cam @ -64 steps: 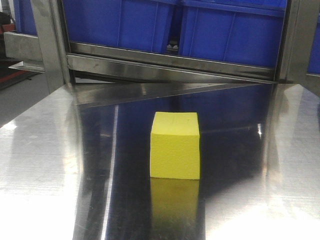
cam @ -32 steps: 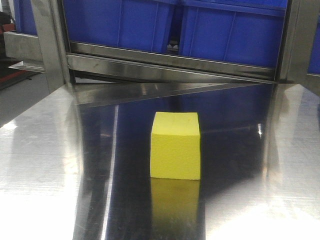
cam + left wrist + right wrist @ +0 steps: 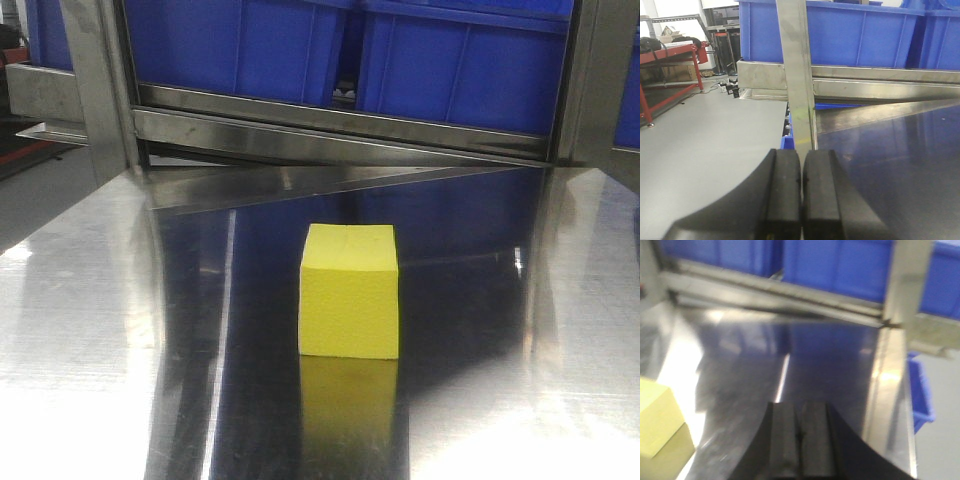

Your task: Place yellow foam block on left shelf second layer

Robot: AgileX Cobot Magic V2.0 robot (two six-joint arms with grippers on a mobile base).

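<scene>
Only frontally, yellow foam block (image 3: 349, 295) whole.

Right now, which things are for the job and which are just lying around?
For the job: yellow foam block; left tool, shut; right tool, shut.
Just there: blue bins; steel table; red workbench.

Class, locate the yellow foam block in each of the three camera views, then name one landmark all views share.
Exterior front view: yellow foam block, centre frame, on the steel table.
Left wrist view: not in it.
Right wrist view: lower-left corner, partly cropped.
Shared landmark: blue bins along the top of each.
</scene>
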